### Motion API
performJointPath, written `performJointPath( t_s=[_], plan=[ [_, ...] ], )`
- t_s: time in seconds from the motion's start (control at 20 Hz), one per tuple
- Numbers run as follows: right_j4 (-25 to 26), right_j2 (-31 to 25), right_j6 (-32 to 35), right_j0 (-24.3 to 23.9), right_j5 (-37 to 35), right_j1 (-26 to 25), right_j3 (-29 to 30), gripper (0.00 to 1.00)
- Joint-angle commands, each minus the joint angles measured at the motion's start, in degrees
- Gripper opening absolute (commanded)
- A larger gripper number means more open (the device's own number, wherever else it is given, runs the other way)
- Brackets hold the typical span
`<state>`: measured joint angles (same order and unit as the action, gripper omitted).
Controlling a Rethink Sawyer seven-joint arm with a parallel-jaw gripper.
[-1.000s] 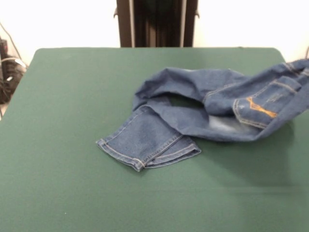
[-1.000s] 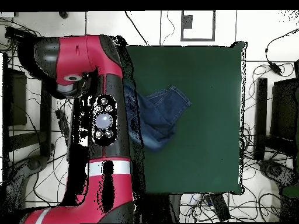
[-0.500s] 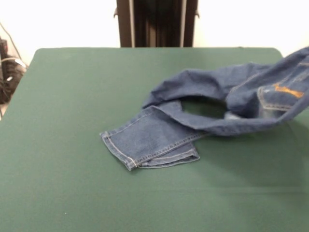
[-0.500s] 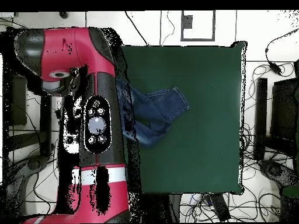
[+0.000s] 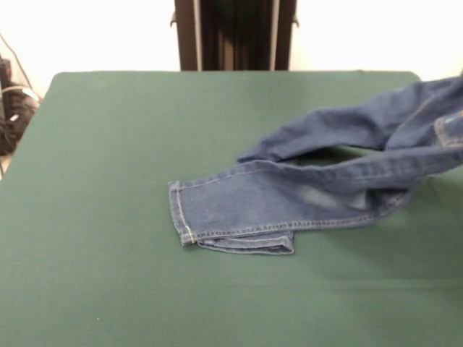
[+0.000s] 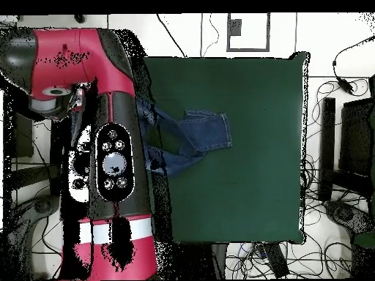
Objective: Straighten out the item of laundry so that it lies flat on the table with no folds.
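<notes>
The arm is glossy red and black, with a white band and an oval button panel.

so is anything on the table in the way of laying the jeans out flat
Nothing visible is. The jeans are the only thing on the green table, though their waist end runs past its edge under the arm.

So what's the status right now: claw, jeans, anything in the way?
Gripper closed on the jeans. Jeans not flat yet: legs stretched along the table, waist end lifted past its edge. Only the red arm looms beside them.
</notes>
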<state>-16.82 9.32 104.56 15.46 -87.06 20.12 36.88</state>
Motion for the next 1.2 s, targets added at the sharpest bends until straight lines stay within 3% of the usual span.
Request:
performJointPath(
  t_s=[0.05, 0.5, 0.85, 1.2],
  plan=[
    [-6.91, -8.88, 5.95, 0.50, 7.79, 9.36, 11.08, 0.00],
    [-10.37, -11.34, 0.93, -0.29, 8.09, 17.81, 15.92, 0.00],
    [-11.27, -13.33, 1.10, -0.85, 0.65, 20.65, 12.89, 0.00],
    [-11.76, -17.16, 4.20, -1.64, -9.19, 20.53, 2.74, 0.00]
  ],
)
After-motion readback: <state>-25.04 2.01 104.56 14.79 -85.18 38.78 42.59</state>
